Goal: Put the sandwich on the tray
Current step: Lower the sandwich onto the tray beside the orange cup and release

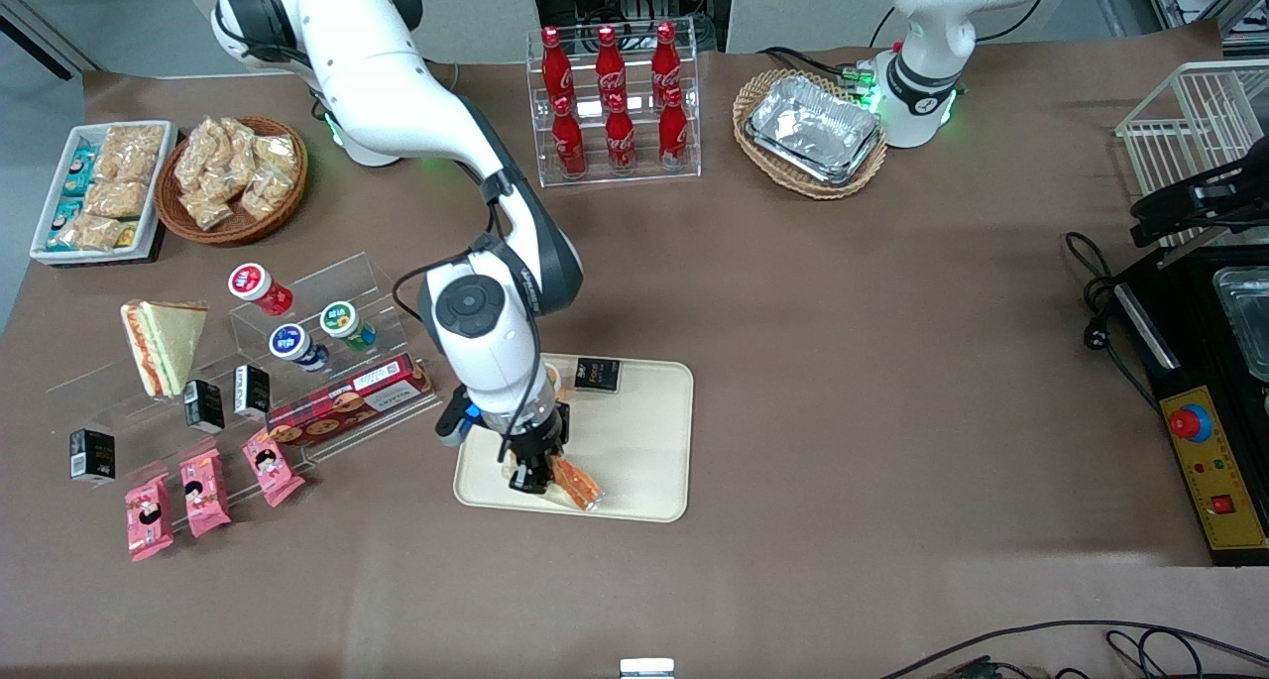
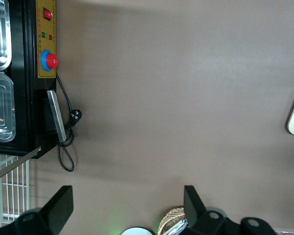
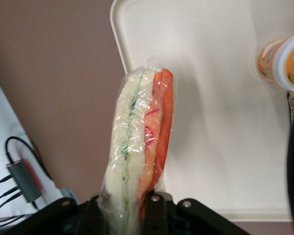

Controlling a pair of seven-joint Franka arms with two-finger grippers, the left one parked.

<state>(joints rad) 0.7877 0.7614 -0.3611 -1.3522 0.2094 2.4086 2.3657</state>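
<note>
Nearest the front camera, pink snack packets (image 1: 203,491) lie in a row at the working arm's end of the table, well apart from the tray (image 1: 634,441). Farther from the camera than those packets, a pale sandwich wedge (image 1: 164,345) stands on a clear stepped stand (image 1: 327,302) along with small bottles and a red biscuit box (image 1: 352,398).

Just beside that stand comes the tray, with the gripper (image 1: 533,469) well above the tray corner nearest the camera. Its jaws are clamped narrow on the sandwich (image 1: 575,483), pinching the wrapped wedge by one end, as the wrist view shows (image 3: 139,147). The sandwich hangs out from the fingers over the tray's edge strip, the orange filling toward the tray's middle; whether it touches the surface I cannot tell.

A small black packet (image 1: 597,374) lies on the tray's edge farthest from the camera, and an orange-lidded cup (image 3: 284,61) also stands on the tray.

The risk looks plain: the wedge hangs above the rim (image 3: 118,44), so if the jaws let go while it is tilted, it could tip outward and land half on the brown table. Slippery wrap could also let it slide in the grip.
</note>
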